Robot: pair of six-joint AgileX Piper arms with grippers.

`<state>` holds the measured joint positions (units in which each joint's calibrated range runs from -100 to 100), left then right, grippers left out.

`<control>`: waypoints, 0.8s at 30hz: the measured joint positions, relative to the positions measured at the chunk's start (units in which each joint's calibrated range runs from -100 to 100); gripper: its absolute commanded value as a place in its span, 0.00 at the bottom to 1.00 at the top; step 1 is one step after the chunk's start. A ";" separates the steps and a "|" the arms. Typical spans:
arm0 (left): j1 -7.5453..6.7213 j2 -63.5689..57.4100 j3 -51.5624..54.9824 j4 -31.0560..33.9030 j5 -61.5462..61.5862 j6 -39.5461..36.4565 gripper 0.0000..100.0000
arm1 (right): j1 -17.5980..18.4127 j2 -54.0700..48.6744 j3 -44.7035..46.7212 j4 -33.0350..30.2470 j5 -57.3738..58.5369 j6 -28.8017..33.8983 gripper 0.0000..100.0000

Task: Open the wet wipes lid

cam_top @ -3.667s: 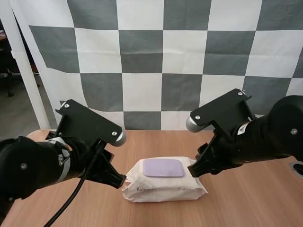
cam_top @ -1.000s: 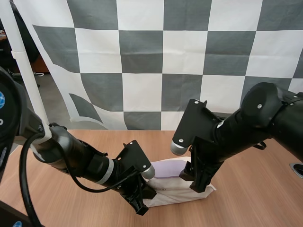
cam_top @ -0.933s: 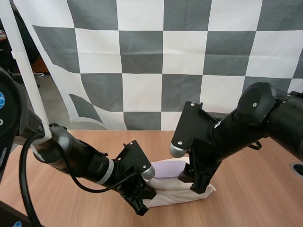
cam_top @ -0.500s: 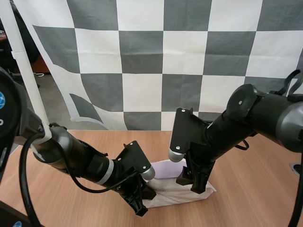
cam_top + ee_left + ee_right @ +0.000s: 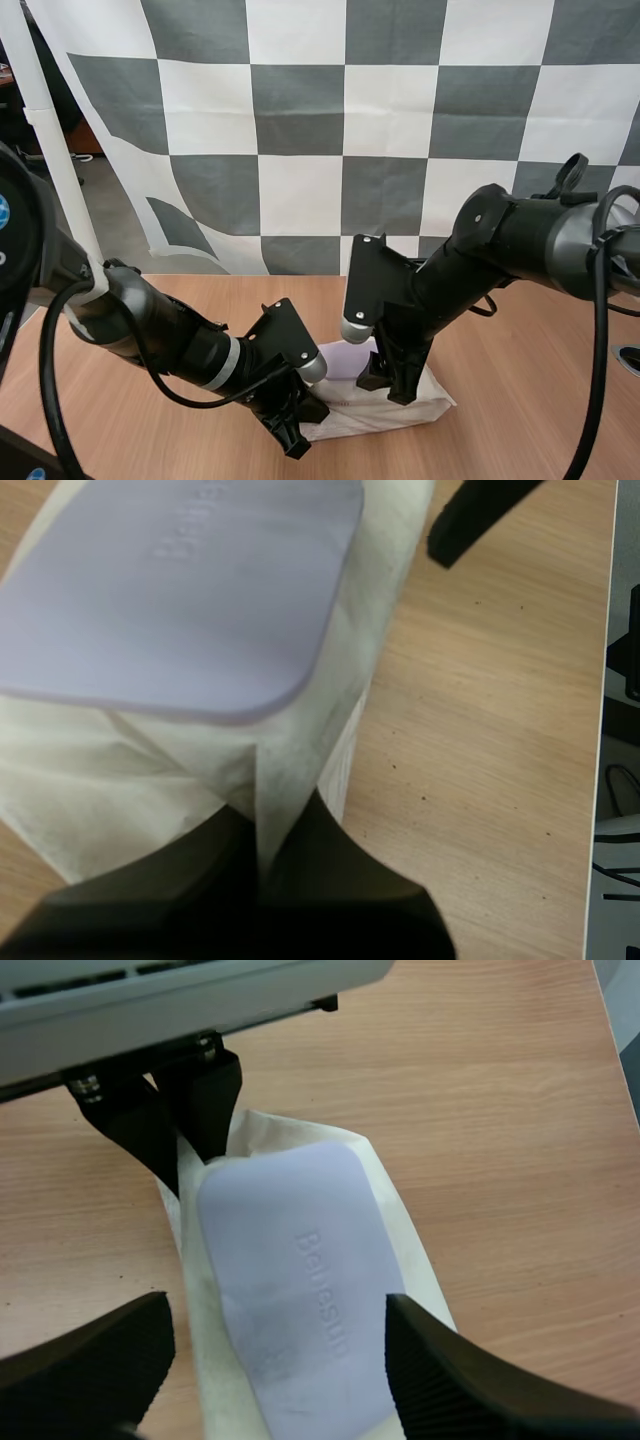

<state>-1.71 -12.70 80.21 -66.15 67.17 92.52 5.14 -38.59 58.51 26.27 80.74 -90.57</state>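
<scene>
My left gripper [image 5: 266,825] has its fingers clenched on the crimped end flap of the white soft plastic pack of wet wipes [image 5: 330,660], pinching that thin seam between the tips. Just beyond those fingers, the pale lilac rounded plastic lid [image 5: 180,580] lies flat on top of the pack, not lifted. The pack rests on the light wooden tabletop [image 5: 480,730], its length running away from my left fingers toward the other arm.

My right gripper [image 5: 387,384] hangs over the opposite end, its fingers [image 5: 90,1355] released and spread wide, ribbed inner faces turned to each other. The lid (raised lettering runs along it) lies between them, its near end reaching past the tips, toward the bottom of the view. I cannot tell whether those tips touch the pack. From the right wrist camera, the left fingers grip the far end of the pack, straight beyond the lid.

In the high view the right fingers come down just beside the lid's right end, and the left fingers sit low against the tabletop at the pack's left end
</scene>
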 measured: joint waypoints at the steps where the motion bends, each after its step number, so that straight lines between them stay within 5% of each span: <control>1: 0.00 0.00 0.00 0.12 0.00 0.00 0.00 | 0.32 0.00 0.00 -0.40 -0.43 0.21 1.00; 14: 0.00 0.00 0.00 0.12 0.00 0.00 0.00 | 0.40 0.00 7.01 -3.83 -8.77 -0.78 1.00; 24: 0.00 0.00 0.00 0.36 0.29 0.00 0.00 | 0.40 -0.26 4.21 -2.58 -5.55 0.49 1.00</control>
<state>-1.71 -12.70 80.21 -65.79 67.46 92.52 5.54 -38.84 62.72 23.69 75.19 -90.07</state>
